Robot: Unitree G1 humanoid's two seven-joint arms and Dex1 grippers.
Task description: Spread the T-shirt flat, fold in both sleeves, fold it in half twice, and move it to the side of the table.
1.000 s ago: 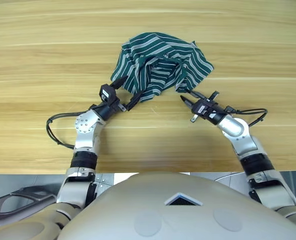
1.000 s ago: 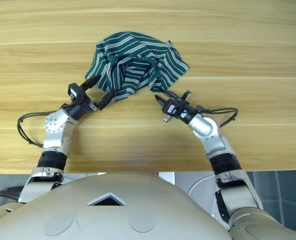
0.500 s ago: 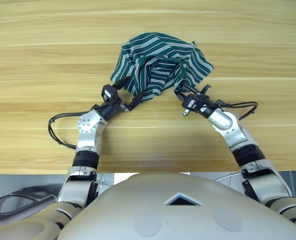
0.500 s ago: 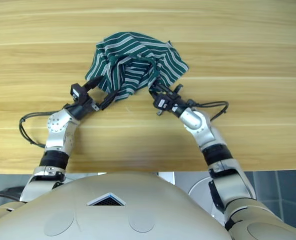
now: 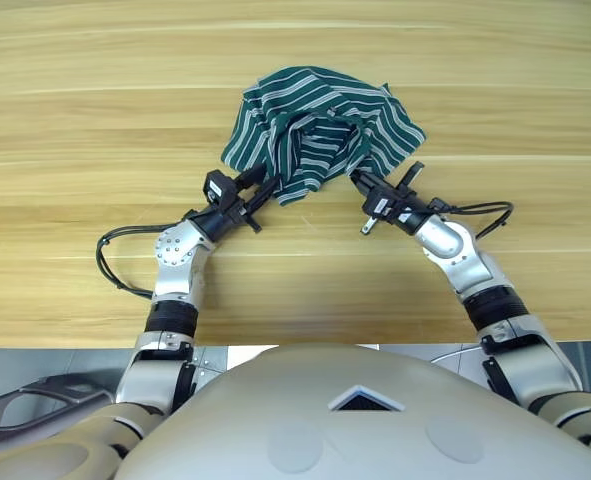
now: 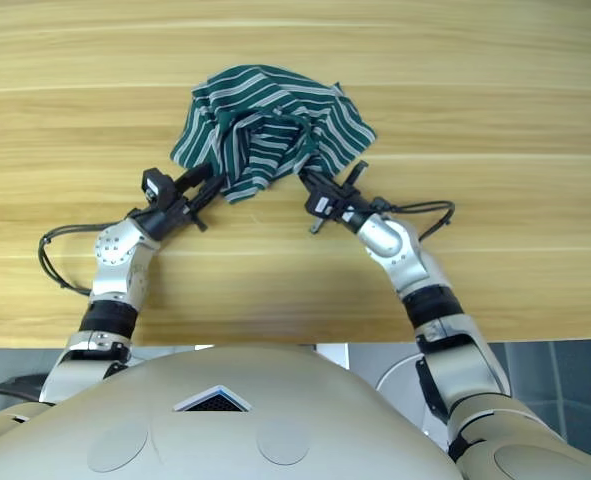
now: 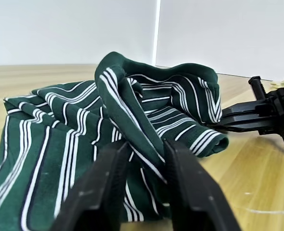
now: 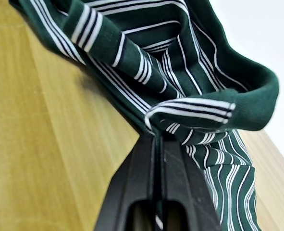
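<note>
The green striped T-shirt [image 5: 320,125] lay crumpled in a heap on the wooden table [image 5: 85,120], well in from its near edge. The left gripper [image 5: 265,188] pinched a fold at the shirt's near left edge, and the right gripper [image 5: 359,182] was clamped tight on the near right hem

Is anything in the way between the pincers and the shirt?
Nothing visible. The right pincer is shut on the near edge of the shirt, and the left pincer grips a fold beside it.
</note>
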